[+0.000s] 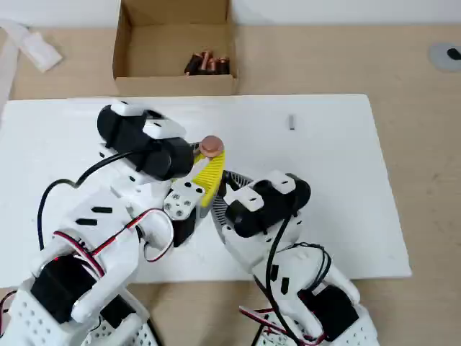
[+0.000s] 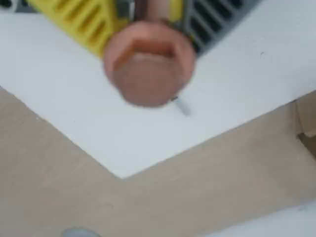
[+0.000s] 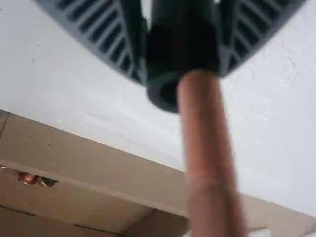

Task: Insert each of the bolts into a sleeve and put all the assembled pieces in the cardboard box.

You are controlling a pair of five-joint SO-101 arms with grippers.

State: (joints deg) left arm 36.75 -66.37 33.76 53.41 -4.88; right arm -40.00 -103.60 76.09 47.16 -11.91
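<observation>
Left gripper (image 1: pixel 209 160) pinches the copper bolt (image 1: pixel 210 147). Right gripper (image 3: pixel 180 29) clamps the black sleeve (image 3: pixel 173 64), bolt shaft at its mouth. A grey pin (image 1: pixel 291 122) lies apart on the white board (image 1: pixel 338 187). Beyond, on the wooden table (image 1: pixel 421 158), the cardboard box (image 1: pixel 133 50) holds assembled pieces (image 1: pixel 207 63).

No readable text, label, number or sign appears anywhere: not on the cardboard box (image 1: pixel 173 49), the arms, or the white surface (image 1: pixel 331 187)
</observation>
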